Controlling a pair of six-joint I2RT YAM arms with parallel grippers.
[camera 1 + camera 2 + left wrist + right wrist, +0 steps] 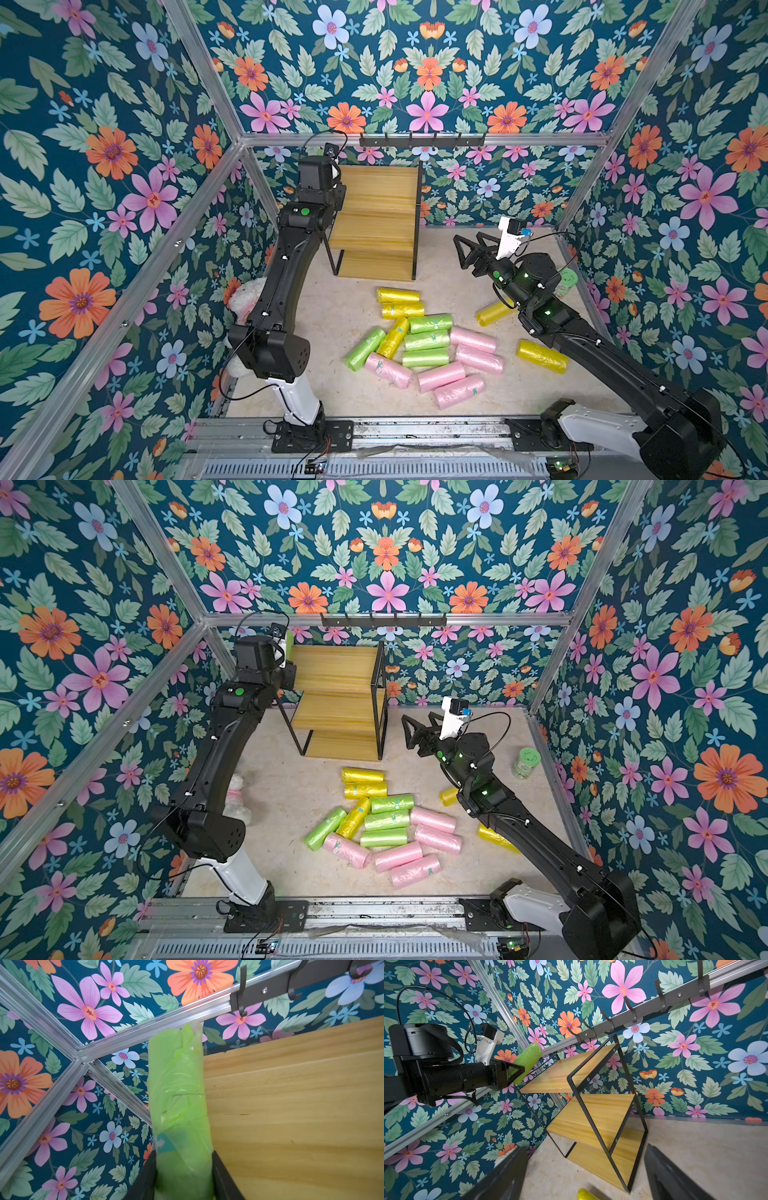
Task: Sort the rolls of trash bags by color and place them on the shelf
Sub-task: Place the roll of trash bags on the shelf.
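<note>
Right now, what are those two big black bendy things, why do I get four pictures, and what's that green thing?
They are two robot arms, the left arm and the right arm, each ending in jaws that pinch. Two pictures look down from above at the whole table, almost alike. The other two come from little cameras on the arms' wrists. On the table lie rolls of trash bags: pink rolls, yellow rolls and green rolls. The left arm's jaws are shut on a lifted green roll, up beside the top board of the wooden shelf. The right arm's jaws are open with nothing in them.
</note>
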